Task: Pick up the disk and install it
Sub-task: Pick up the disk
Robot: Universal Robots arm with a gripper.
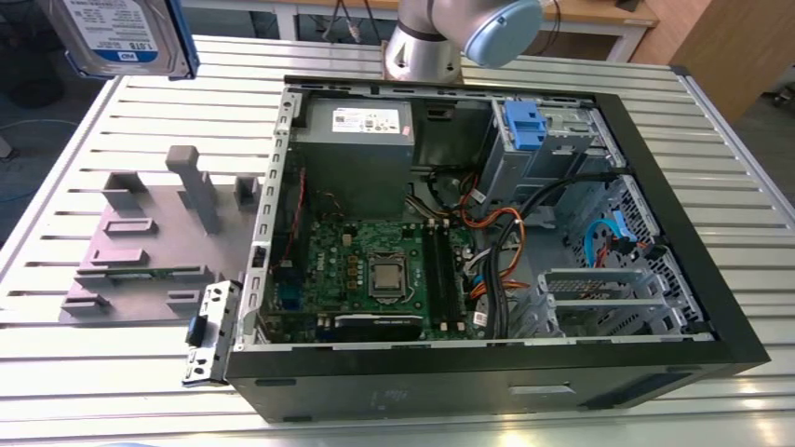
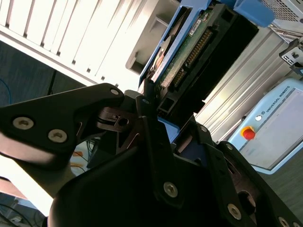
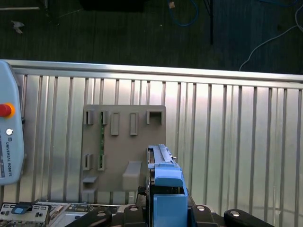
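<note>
Closest to the lens in the second wrist view, the gripper (image 2: 163,111) is clamped on one end of the disk (image 2: 191,49). Its black fingers (image 2: 147,118) press against the blue frame, and the green circuit board and connector side of the drive face the camera. In the exterior view the disk hangs in the air at the far corner on the exterior view's left, label outward. It is clear of the slatted metal table (image 1: 695,112) and well apart from the open computer case (image 1: 497,382). A grey holder tray (image 1: 137,251) lies on the table just beside the case, on the exterior view's left.

The pick-up appears done, since the drive is off every surface and carried by the arm. Installation is not yet done: the disk is nowhere near the drive bay with the blue latch (image 1: 527,126) at the far side of the case. Carrying it across and seating it in the case remain.
</note>
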